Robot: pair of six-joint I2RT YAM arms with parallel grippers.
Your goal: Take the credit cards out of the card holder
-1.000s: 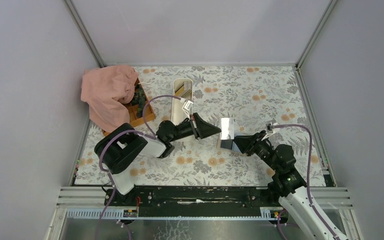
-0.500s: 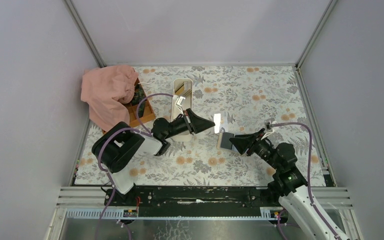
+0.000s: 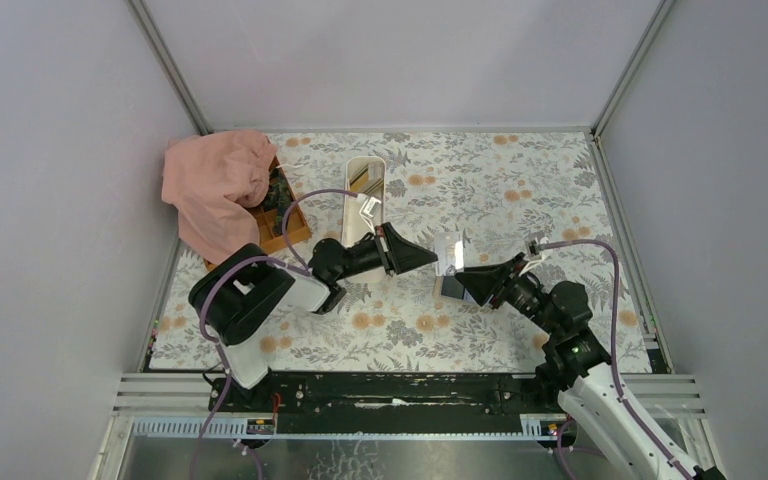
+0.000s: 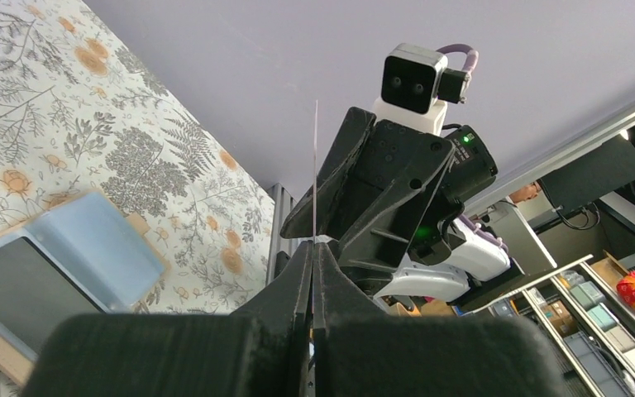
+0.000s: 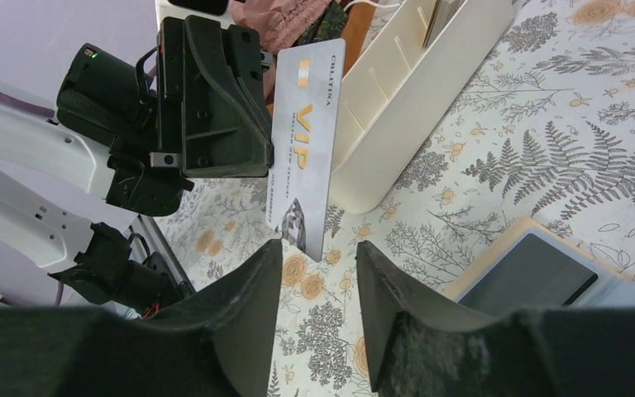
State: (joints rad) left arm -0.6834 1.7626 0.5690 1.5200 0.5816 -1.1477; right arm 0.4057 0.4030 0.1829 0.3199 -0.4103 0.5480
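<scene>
Centrally: left gripper [image 4: 312, 252] pinches pale card [image 5: 307, 149] on edge; right gripper [image 5: 318, 258] at card's 5 o'clock, jaws parted, empty; wallet [image 3: 447, 289] at 6 o'clock.

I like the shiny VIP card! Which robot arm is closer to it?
Left. The left end effector is shut on the VIP card, holding it upright on its edge. The right end effector is open, facing the card from close by, not gripping it.

A: Any readable text in view?
B: Only on the pale credit card [image 5: 306, 149], right wrist view. Large gold "VIP" runs along its face. There's smaller print near its edges, too fine to read.
</scene>
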